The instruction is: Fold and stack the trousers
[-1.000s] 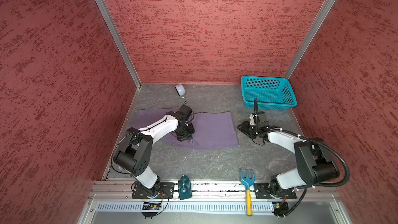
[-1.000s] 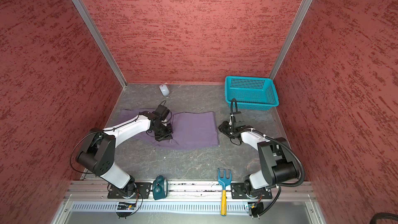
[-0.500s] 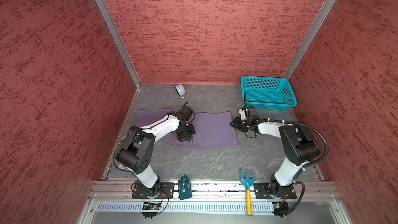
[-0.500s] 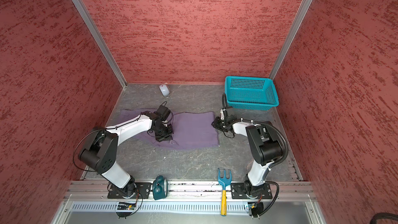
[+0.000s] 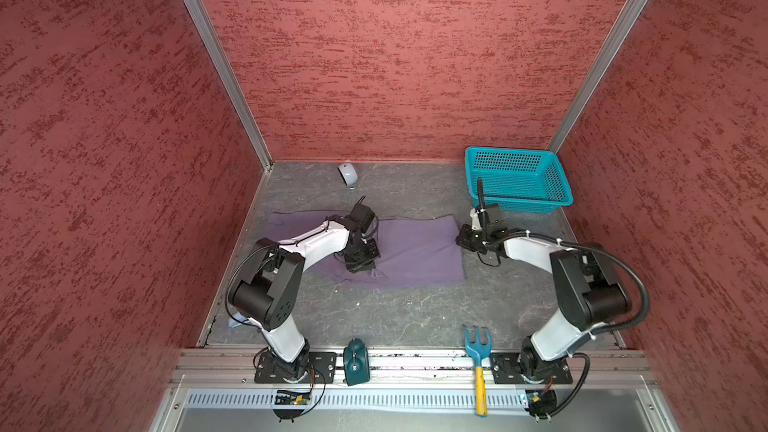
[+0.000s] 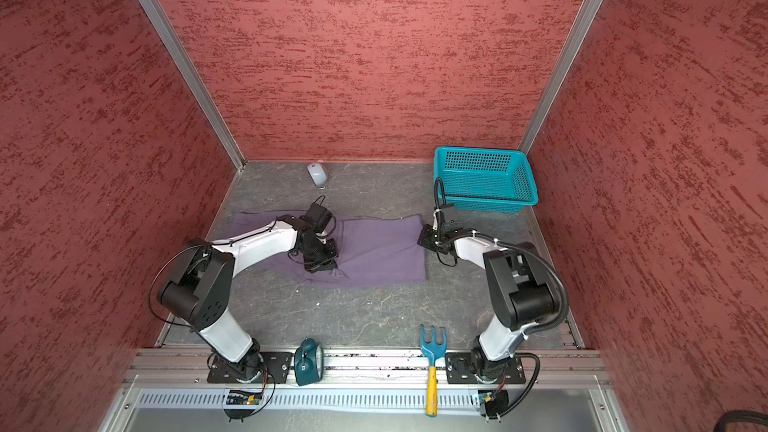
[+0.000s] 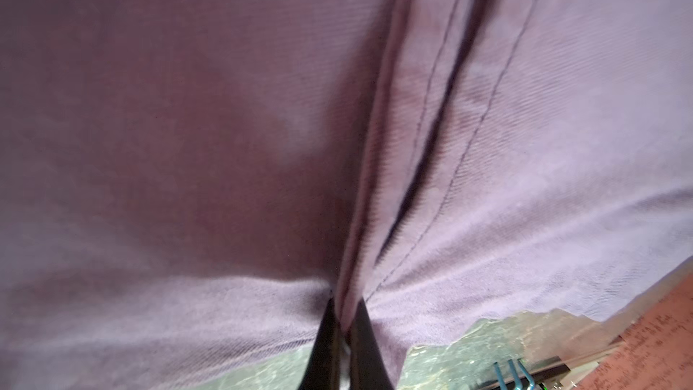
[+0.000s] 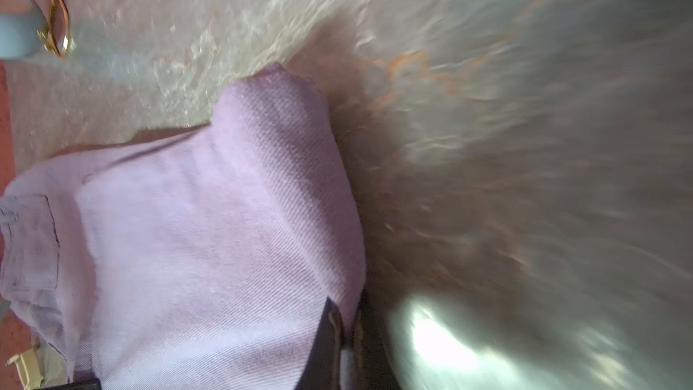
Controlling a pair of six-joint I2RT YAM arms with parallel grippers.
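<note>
right claw [image 5: 464, 239] now brought in and clenched on the right edge of the trousers [image 5: 415, 251]; left claw [image 5: 365, 263] kept clamped on the mid seam. Cloth lies flat on the worktop [image 5: 415, 313] between both claws; fold lift judged ready

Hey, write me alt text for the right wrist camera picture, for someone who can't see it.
Close up, the right pincer is shut on the edge of the pale purple trousers, which lie on a grey marbled table. The table is heavily blurred.
</note>
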